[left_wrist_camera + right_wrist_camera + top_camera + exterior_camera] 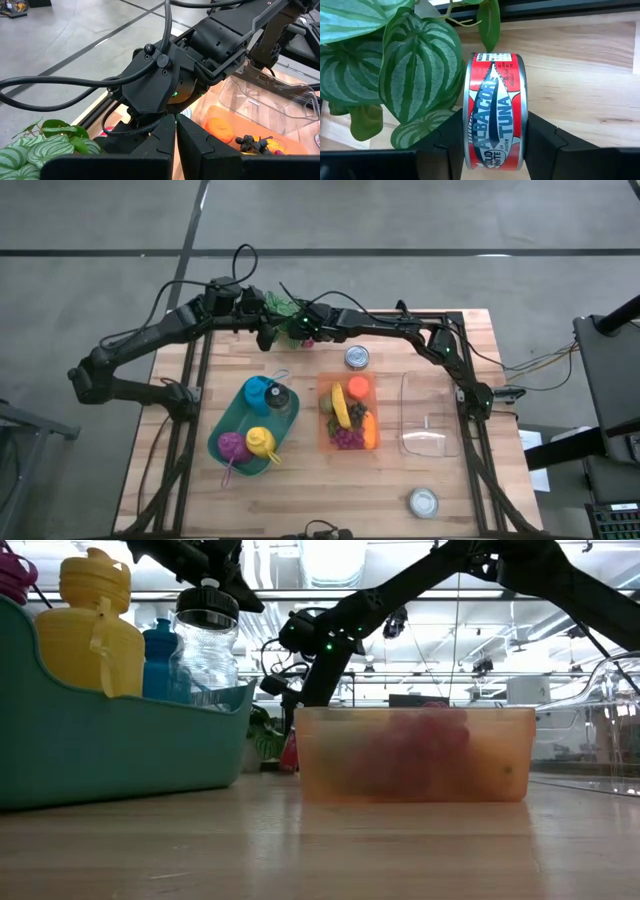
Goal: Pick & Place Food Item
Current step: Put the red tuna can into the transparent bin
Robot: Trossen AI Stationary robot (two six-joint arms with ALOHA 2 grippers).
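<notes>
Right gripper [492,145] is down at the table's far edge, its two fingers [451,135] pressed against the flat ends of a tuna can [492,107], gripping it on its side, red label up. Striped leaves of a plant [405,75] crowd right against the can. Left gripper [175,145] hangs just beside the right arm's wrist, fingers pinched together on nothing. Out from there on the table [330,500]: a silver can [357,358], then the orange bin [350,417] of fruit with a clear container [430,415] beside it, and the teal tray [228,442] holding bottles. Another silver can [424,501] sits near the front edge.
</notes>
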